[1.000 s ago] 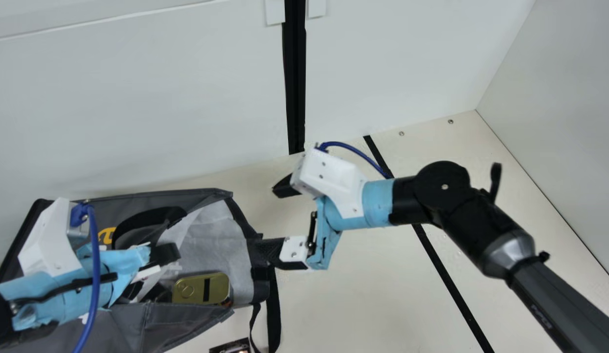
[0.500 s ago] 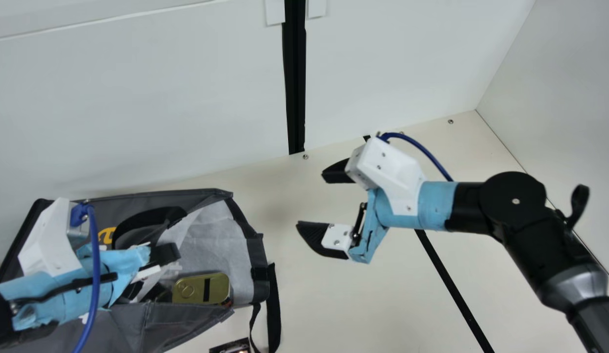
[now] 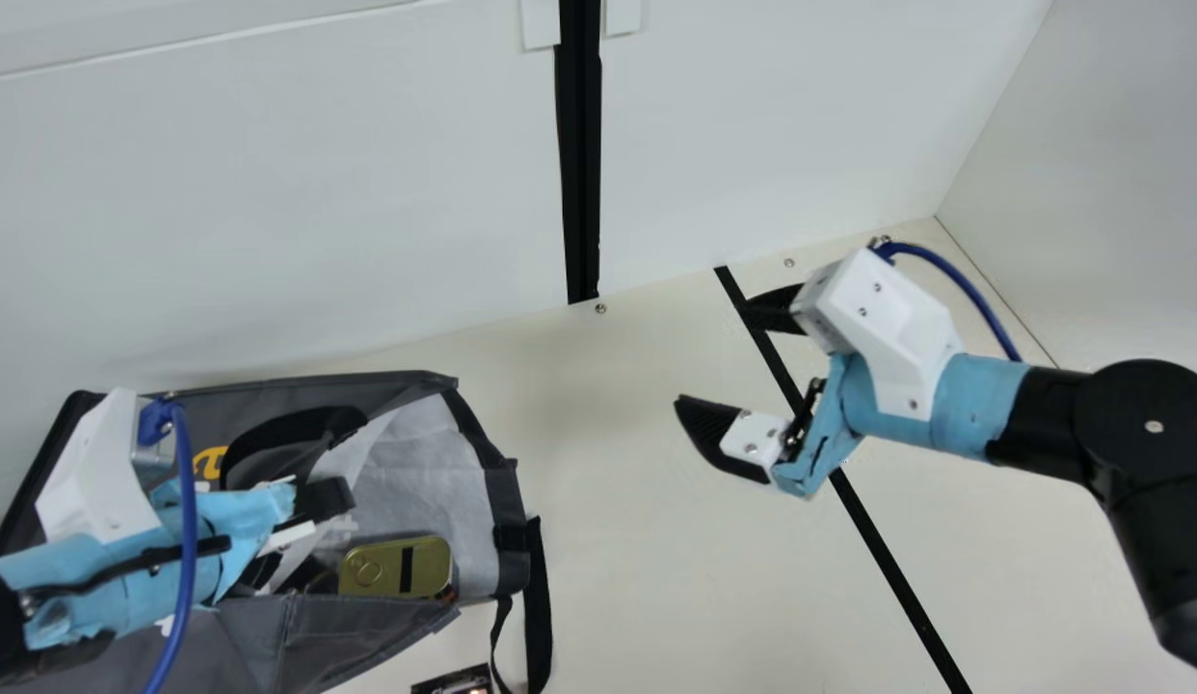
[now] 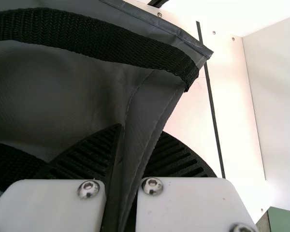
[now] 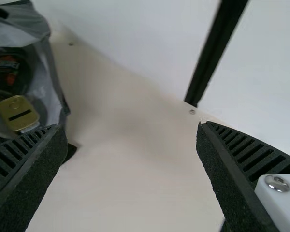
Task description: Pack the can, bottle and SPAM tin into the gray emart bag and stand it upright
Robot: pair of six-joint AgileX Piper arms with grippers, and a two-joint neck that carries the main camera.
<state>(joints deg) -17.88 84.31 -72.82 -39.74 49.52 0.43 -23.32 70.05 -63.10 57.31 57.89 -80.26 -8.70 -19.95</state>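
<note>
The gray bag (image 3: 425,482) lies on its side at the main view's left, its mouth facing right. Inside the mouth rests the gold-topped SPAM tin (image 3: 398,568); a dark rounded item beside it is partly hidden. My left gripper (image 3: 314,511) is over the bag, and in the left wrist view the left gripper (image 4: 123,164) pinches a fold of the gray bag (image 4: 152,104) between its fingers. Well to the right of the bag, my right gripper (image 3: 729,371) stands open and holds nothing. The right wrist view shows the right gripper (image 5: 130,145) with fingers wide apart, the tin (image 5: 18,113) beyond them.
A black strap (image 3: 538,598) hangs from the bag's mouth onto the cream table (image 3: 637,578). A small dark printed object (image 3: 454,680) lies at the main view's bottom edge. White walls stand behind and at the right; a black line crosses the table.
My right gripper has let go of the bag's mouth edge, opened and drawn away to the right. The left arm and the bag have barely moved.
</note>
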